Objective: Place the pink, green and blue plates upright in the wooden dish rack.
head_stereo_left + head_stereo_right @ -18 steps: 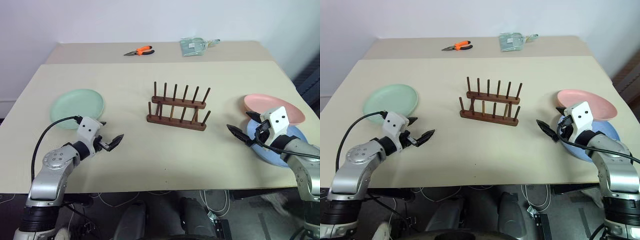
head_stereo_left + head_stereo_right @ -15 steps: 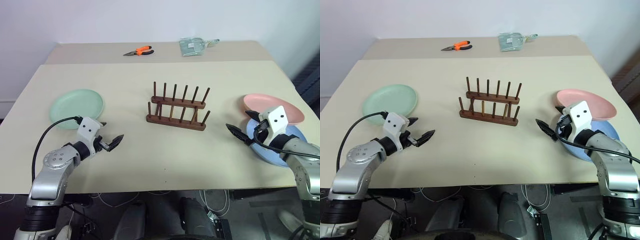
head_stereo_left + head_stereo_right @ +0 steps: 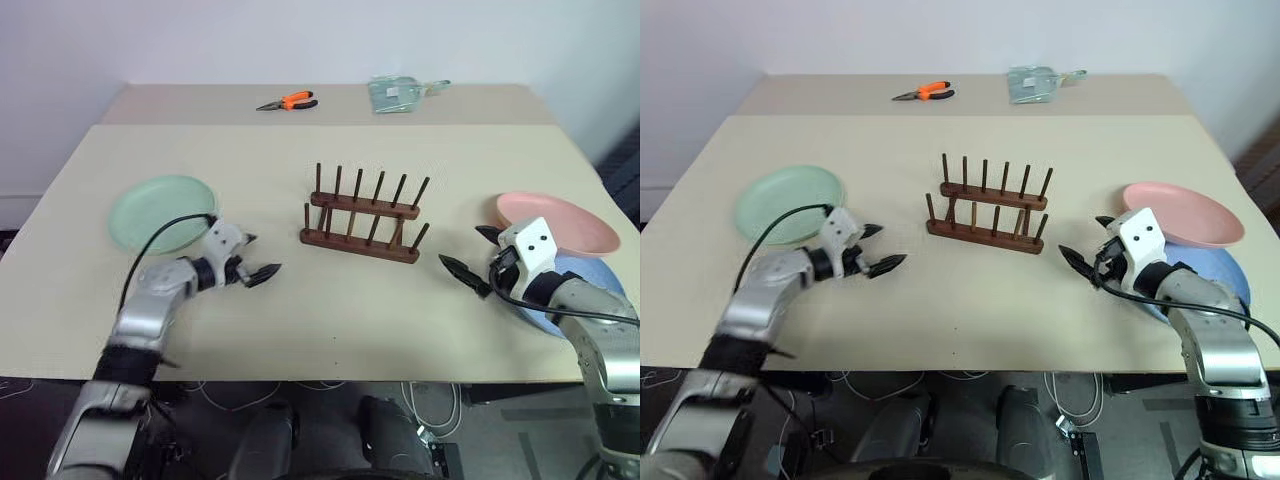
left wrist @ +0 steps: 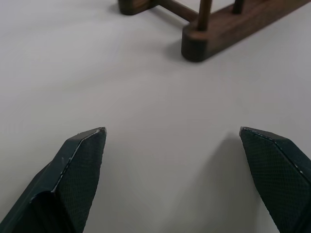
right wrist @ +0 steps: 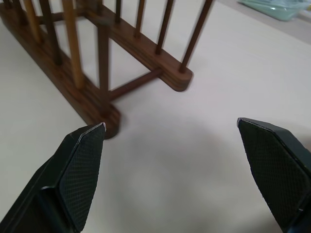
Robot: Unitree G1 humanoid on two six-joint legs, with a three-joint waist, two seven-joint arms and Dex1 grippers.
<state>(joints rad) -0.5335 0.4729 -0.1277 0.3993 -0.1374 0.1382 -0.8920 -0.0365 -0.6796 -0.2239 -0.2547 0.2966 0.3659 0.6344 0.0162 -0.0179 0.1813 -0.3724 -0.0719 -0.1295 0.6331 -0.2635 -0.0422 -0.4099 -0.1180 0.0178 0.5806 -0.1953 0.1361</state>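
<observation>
The dark wooden dish rack [image 3: 365, 216] stands empty of plates at the table's middle, its pegs upright. A green plate [image 3: 160, 212] lies flat at the left. At the right a pink plate [image 3: 560, 222] rests partly over a blue plate [image 3: 590, 292], which my right arm partly hides. My left gripper [image 3: 262, 256] is open just right of the green plate, pointing at the rack's left end [image 4: 214, 34]. From the right, my right gripper [image 3: 463, 250] is also open and points at the rack's other end [image 5: 97, 73]. Neither holds anything.
Orange-handled pliers [image 3: 285, 101] and a pale green packet [image 3: 395, 93] lie on the far table section, behind the rack. The pink and blue plates sit close to the table's right edge. Bare tabletop [image 3: 340, 310] lies between the grippers, in front of the rack.
My left arm has reached forward and right, past the green plate toward the rack. My right gripper has shifted slightly left toward the rack. The camera has also moved a little.
</observation>
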